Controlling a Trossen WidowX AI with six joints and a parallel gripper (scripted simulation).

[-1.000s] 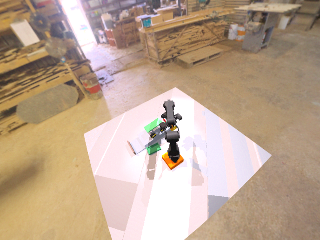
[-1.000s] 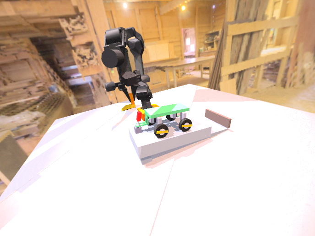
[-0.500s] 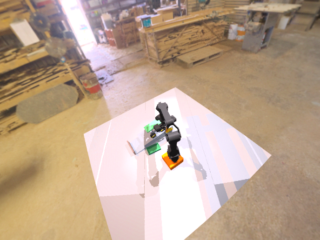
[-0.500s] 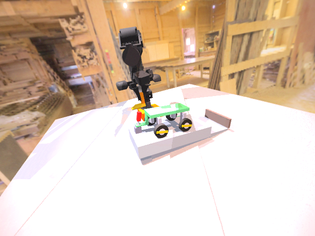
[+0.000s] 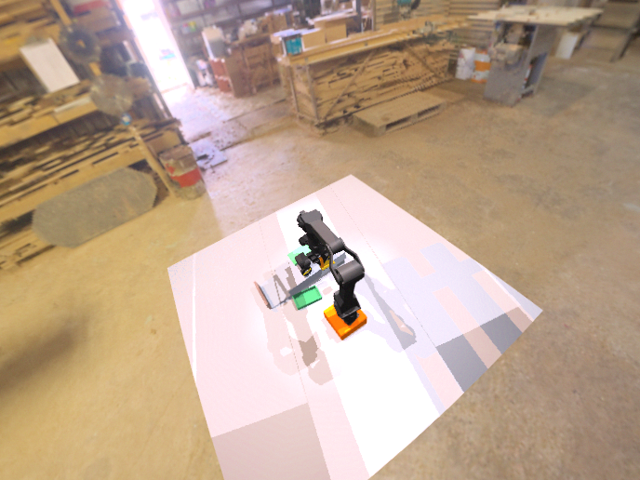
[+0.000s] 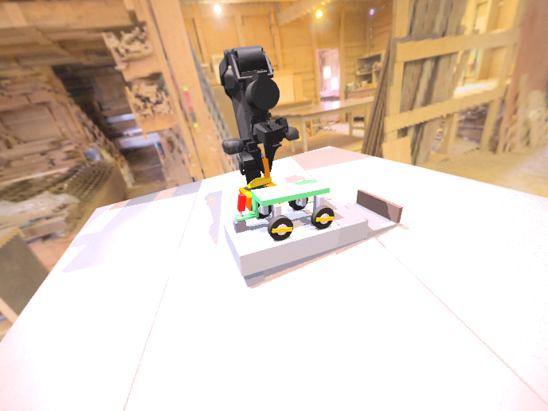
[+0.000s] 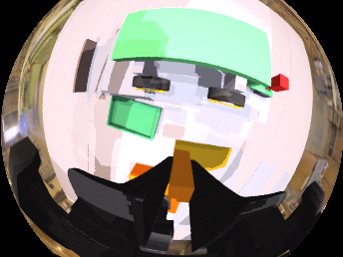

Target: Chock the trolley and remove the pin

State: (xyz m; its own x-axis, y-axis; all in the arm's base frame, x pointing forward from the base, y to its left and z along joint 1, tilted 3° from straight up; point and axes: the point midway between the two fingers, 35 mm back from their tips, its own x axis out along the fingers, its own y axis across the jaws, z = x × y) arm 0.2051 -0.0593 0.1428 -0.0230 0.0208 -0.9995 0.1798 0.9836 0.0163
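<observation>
One gripper [image 5: 313,260] [image 6: 264,166] [image 7: 179,162] pinches the yellow chock [image 6: 260,182] [image 7: 211,155] by its orange handle [image 6: 266,168] [image 7: 180,175], low in the wrist view. The chock must next go below a wheel [image 7: 151,83]. The green trolley [image 6: 291,194] [image 7: 191,40], up top there, could get bumped. The red pin [image 6: 241,202] [image 7: 280,83] is still in.

The green trolley [image 6: 291,193] stands on the ramp [image 6: 305,245]. At its uphill end is the red-headed stop pin [image 6: 241,202]. Behind the trolley, the gripper [image 6: 266,161] is closed on the orange handle [image 6: 265,168] of the chock [image 6: 260,182].
</observation>
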